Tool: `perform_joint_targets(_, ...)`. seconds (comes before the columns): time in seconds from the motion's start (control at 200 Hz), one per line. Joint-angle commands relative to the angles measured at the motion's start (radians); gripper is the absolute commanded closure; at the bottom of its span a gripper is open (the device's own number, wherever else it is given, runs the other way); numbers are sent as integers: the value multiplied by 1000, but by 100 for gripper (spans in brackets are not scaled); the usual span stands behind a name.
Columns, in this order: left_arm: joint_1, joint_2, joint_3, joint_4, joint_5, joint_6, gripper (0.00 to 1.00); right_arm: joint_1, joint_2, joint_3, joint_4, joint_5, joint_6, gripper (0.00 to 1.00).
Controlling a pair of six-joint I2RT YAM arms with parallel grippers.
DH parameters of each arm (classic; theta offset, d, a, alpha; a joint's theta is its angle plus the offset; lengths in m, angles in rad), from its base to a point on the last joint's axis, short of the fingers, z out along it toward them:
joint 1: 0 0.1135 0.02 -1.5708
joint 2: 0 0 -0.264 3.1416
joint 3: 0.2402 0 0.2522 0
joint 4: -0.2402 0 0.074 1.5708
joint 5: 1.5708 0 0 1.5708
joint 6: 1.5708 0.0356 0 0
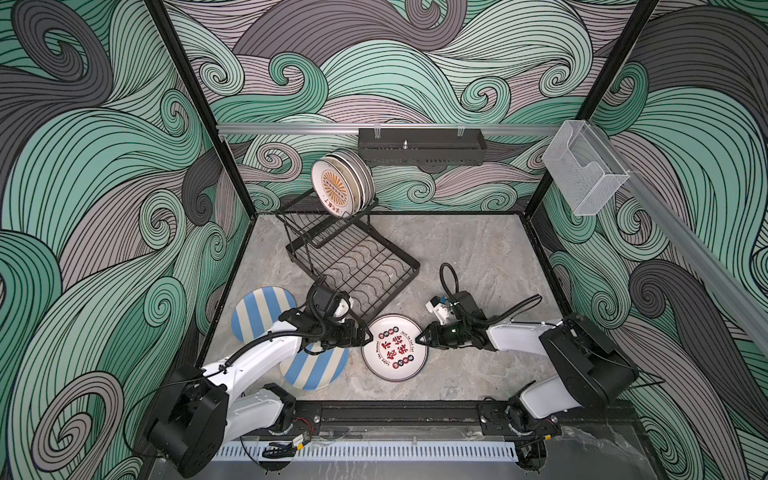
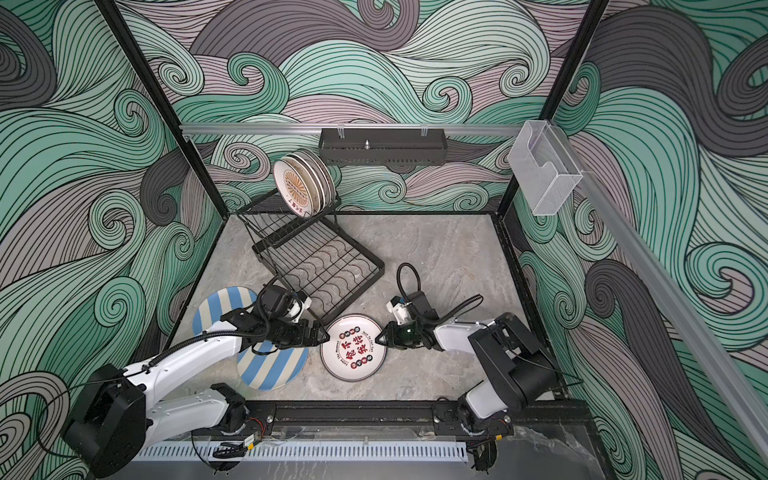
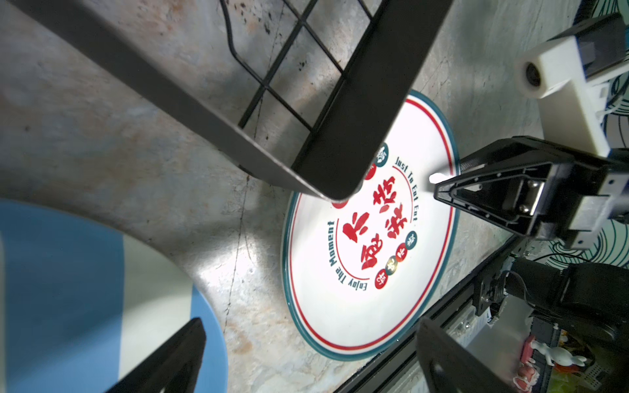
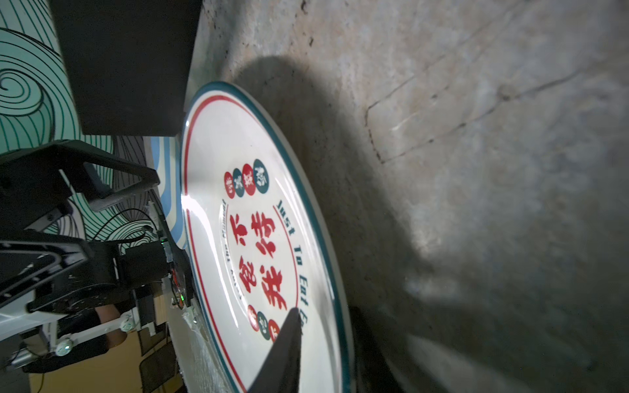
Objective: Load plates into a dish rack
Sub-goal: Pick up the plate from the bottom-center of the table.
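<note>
A white plate with red characters (image 1: 395, 349) (image 2: 353, 348) (image 3: 367, 272) (image 4: 238, 238) lies on the stone table by the near corner of the black dish rack (image 1: 353, 257) (image 2: 320, 257) (image 3: 323, 153). My right gripper (image 1: 419, 338) (image 2: 379, 338) (image 4: 325, 316) is closing on its right rim, one finger on the face and one beneath. My left gripper (image 1: 365, 336) (image 2: 326, 334) (image 3: 311, 326) stands open at the plate's left rim, holding nothing. Several plates (image 1: 340, 183) (image 2: 303, 183) stand in the rack's upper shelf. Two blue-and-cream striped plates (image 1: 259, 311) (image 1: 316, 370) lie under my left arm.
A black perforated tray (image 1: 422, 145) hangs on the back rail. A white mesh basket (image 1: 584, 170) is fixed on the right rail. A black frame bar (image 1: 395, 411) runs along the table's front edge, close to the plate.
</note>
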Motion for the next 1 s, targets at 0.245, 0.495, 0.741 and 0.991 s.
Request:
perform_joint_targets(0.245, -5, -41, 82, -92, -65, 34, 1, 0, -28, 27, -86, 29, 11, 98)
perform_joint_targets(0.495, -4, -103, 166, -138, -120, 52, 1, 1, -140, 68, -199, 48, -17, 100)
perform_joint_targets(0.741, 3, -198, 234, -204, -278, 130, 1, 0, -295, 134, -383, 64, -81, 100)
perform_joint_targets(0.991, 102, -195, 340, -289, -339, 201, 1, -21, -387, 321, -613, 60, -167, 100)
